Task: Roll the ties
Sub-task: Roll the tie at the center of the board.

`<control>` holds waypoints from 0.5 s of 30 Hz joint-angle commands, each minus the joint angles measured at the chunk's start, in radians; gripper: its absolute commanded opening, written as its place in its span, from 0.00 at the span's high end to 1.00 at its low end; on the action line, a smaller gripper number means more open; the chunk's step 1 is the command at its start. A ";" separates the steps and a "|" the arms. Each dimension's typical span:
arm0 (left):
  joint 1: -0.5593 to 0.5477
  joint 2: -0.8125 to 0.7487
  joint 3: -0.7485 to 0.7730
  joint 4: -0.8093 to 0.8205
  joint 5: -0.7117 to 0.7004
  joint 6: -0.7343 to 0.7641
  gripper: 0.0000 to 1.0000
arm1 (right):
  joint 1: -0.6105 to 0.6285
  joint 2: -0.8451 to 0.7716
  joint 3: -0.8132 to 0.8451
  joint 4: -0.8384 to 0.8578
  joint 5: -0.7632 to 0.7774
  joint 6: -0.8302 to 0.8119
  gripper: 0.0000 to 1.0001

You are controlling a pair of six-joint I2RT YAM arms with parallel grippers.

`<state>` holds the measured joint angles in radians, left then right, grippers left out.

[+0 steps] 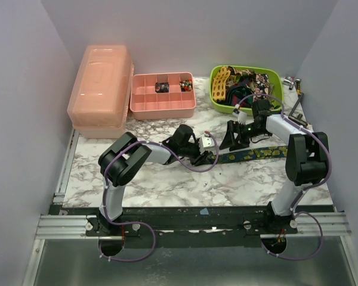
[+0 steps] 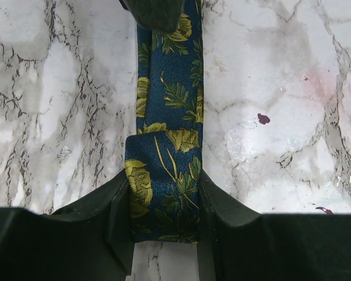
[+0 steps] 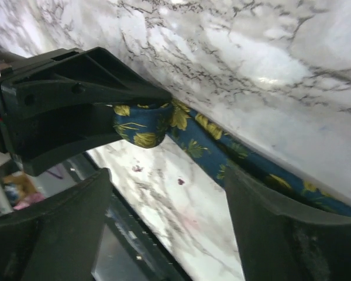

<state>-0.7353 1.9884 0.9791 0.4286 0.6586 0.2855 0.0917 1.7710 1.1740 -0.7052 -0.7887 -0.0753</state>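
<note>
From overhead, the navy necktie lies flat on the marble table, a strip running from centre out toward 3 o'clock. Its inner end vanishes under the left gripper, so the grip can't be read from up here. The right gripper hangs over the strip, its fingers just a dark blur. At 1 o'clock the green bin holds a tangle of other ties, too knotted to count. At 11 o'clock sit the pink lidded box and the pink divided tray, with bits in two far cells too tiny to name. Down to the left wrist: the necktie runs toward 12 o'clock, yellow-green leaves on navy, and its doubled-over end sits pinched between both fingers. The left claw is clamped on it, and the fold's lower edge shows between the finger bodies. A dark tip pokes in at 12 o'clock, cropped by the frame. Right wrist now: its own two fingers stand wide apart at 6 o'clock, gripping nothing, while at 9 o'clock the left gripper holds the small rolled end and the rest trails off toward 4 o'clock, partly hidden behind one finger.
</note>
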 commanded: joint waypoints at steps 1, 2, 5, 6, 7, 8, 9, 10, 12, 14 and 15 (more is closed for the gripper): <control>0.007 0.039 -0.031 -0.126 -0.065 0.019 0.76 | 0.037 0.052 -0.013 0.029 -0.095 0.053 0.28; 0.007 0.039 -0.030 -0.126 -0.066 0.018 0.76 | 0.046 0.065 -0.006 0.041 -0.114 0.070 0.30; 0.006 0.040 -0.025 -0.131 -0.070 0.017 0.76 | 0.082 0.117 0.021 0.054 -0.132 0.094 0.35; 0.006 0.041 -0.025 -0.131 -0.072 0.016 0.76 | 0.090 0.138 0.026 0.055 -0.143 0.103 0.38; 0.006 0.041 -0.023 -0.132 -0.071 0.014 0.76 | 0.095 0.156 0.029 0.059 -0.147 0.108 0.40; 0.006 0.041 -0.022 -0.133 -0.071 0.014 0.76 | 0.100 0.176 0.031 0.060 -0.150 0.111 0.40; 0.006 0.042 -0.020 -0.133 -0.071 0.015 0.76 | 0.105 0.190 0.033 0.062 -0.152 0.111 0.40; 0.007 0.044 -0.018 -0.135 -0.074 0.015 0.76 | 0.111 0.206 0.036 0.064 -0.151 0.111 0.40; 0.007 0.047 -0.013 -0.139 -0.075 0.015 0.76 | 0.117 0.233 0.042 0.065 -0.151 0.109 0.40; 0.007 0.047 -0.010 -0.139 -0.075 0.014 0.76 | 0.120 0.249 0.045 0.072 -0.152 0.114 0.45; 0.006 0.049 -0.008 -0.140 -0.073 0.015 0.76 | 0.123 0.255 0.046 0.077 -0.153 0.119 0.50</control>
<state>-0.7353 1.9888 0.9836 0.4202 0.6582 0.2848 0.2058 1.9930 1.1950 -0.6617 -0.9234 0.0292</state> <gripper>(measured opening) 0.359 0.563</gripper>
